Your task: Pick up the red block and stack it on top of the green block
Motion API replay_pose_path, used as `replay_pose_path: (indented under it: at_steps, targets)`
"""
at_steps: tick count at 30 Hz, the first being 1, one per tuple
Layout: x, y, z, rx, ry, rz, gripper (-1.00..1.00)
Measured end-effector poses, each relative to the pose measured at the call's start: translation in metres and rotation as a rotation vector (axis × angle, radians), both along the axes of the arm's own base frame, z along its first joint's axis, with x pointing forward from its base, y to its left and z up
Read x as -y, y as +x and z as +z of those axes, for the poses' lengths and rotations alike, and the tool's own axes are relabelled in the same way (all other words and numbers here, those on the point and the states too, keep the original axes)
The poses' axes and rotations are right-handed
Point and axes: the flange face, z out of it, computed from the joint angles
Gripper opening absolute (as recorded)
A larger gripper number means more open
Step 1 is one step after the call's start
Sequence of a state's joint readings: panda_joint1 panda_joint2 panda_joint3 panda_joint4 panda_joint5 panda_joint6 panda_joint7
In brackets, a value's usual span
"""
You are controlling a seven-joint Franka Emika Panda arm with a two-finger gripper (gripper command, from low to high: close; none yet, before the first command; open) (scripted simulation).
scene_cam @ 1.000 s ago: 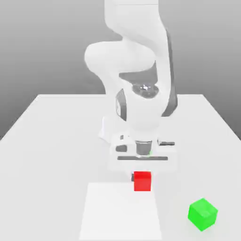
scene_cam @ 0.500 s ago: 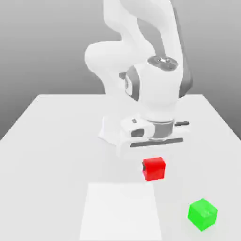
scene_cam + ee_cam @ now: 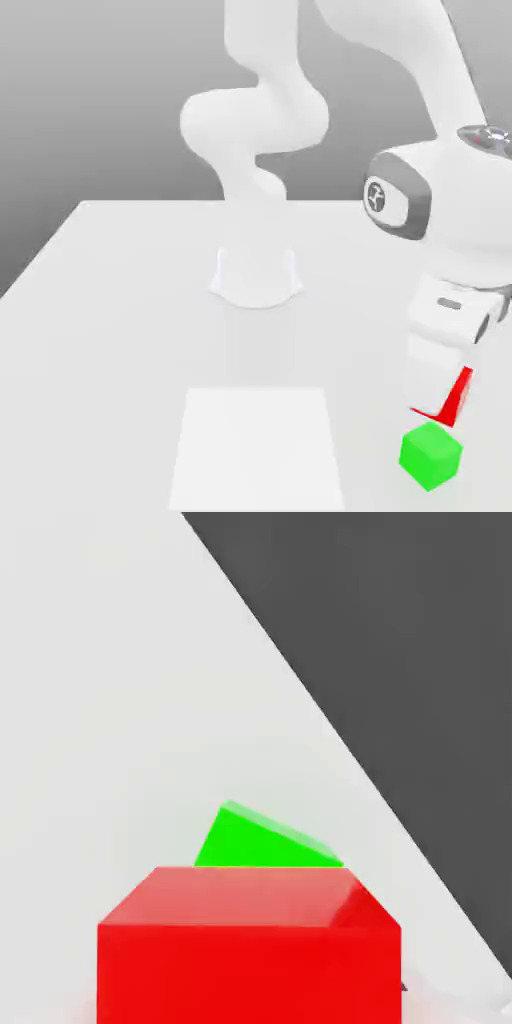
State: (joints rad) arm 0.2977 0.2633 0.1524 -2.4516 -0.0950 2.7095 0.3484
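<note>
The red block point(image 3: 458, 403) hangs tilted in the air under my hand, partly covered by the white hand body. My gripper point(image 3: 444, 396) is shut on it at the exterior view's right. The green block point(image 3: 432, 456) rests on the white table point(image 3: 120, 300) just below the red one, and a small gap separates them. In the hand view the red block point(image 3: 250, 952) fills the foreground and the green block point(image 3: 262, 842) peeks out from behind its top edge.
The arm's white base point(image 3: 256, 276) stands at the middle of the table. A paler square patch point(image 3: 258, 446) lies near the front edge. In the hand view the table's edge runs diagonally close to the green block, with dark floor point(image 3: 400, 632) beyond.
The arm has swung from the table's middle toward the exterior view's right, carrying the red block up and over to just above the green block. The green block has stayed put.
</note>
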Motion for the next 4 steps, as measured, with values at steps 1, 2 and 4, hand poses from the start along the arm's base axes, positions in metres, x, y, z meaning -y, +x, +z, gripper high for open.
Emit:
replay_pose_path:
  at_steps: [1, 2, 4]
  targets:
    - [0.0000, -0.0004, -0.0092, 0.000, 0.000, 0.001, 1.00]
    - [0.0000, -0.0004, -0.0092, 0.000, 0.000, 0.001, 1.00]
    - [0.0000, -0.0004, -0.0092, 0.000, 0.000, 0.001, 1.00]
